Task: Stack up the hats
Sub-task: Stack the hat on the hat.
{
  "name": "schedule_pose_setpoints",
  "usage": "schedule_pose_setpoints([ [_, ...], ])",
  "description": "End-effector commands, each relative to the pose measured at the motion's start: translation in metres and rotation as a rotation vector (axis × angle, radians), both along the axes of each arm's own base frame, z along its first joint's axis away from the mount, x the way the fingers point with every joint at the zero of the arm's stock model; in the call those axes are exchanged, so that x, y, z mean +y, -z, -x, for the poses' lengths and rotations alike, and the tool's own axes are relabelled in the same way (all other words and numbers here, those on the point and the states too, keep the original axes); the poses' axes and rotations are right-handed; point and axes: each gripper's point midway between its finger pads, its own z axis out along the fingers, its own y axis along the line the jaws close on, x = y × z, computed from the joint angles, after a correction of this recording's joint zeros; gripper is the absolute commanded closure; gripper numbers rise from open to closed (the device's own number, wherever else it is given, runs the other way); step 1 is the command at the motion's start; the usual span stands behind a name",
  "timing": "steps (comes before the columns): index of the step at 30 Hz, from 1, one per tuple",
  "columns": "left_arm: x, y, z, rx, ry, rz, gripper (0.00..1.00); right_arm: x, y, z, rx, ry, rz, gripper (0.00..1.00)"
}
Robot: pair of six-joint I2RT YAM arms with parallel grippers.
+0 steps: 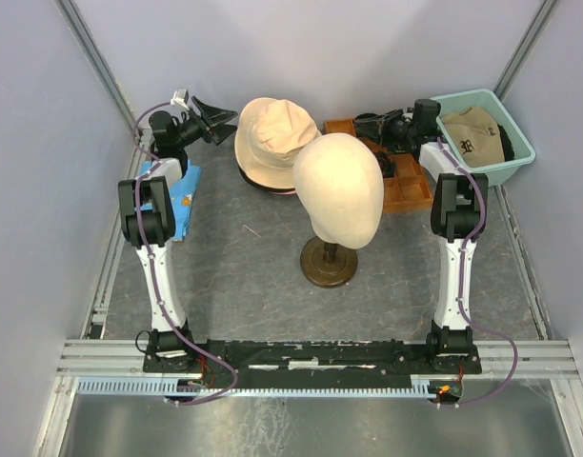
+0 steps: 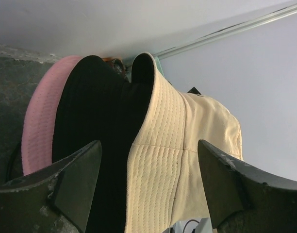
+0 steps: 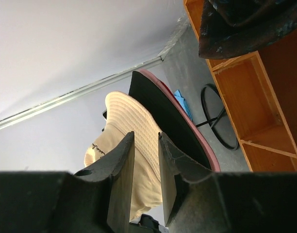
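Top view fixed high above the robot's side of the table [image 1: 244, 238], looking down over all of it, left wrist view very close on the beige hat [image 2: 163, 160], right wrist view low, facing that hat from farther off on the opposite side, all three share it

Centre: mannequin head [image 1: 339, 190] on stand [image 1: 330, 265].
Behind-left of head: hat stack [image 1: 249, 164], on table [image 1: 244, 276].
Top of stack: bucket hat [image 1: 277, 129], other hats beneath.
Far right corner: tub [image 1: 509, 168], cap [image 1: 474, 133] inside.
Between head and tub: compartment tray [image 1: 406, 190].
Left edge: packet [image 1: 185, 195], left of stack, apart.
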Motion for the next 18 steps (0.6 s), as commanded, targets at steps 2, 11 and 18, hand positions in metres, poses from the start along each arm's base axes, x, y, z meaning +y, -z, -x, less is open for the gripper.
schedule_pose_setpoints([
  [2, -0.016, -0.024, 0.01, -0.106, 0.075, -0.008, 0.15, -0.004, -0.053, 0.0, -0.133, 0.008, 0.001, 0.67],
  [11, -0.023, -0.028, 0.016, -0.115, 0.104, 0.002, 0.28, -0.004, -0.05, 0.001, -0.123, 0.008, -0.008, 0.67],
  [18, -0.03, -0.026, 0.018, -0.117, 0.123, 0.035, 0.51, -0.003, -0.046, 0.004, -0.111, 0.004, -0.011, 0.67],
])
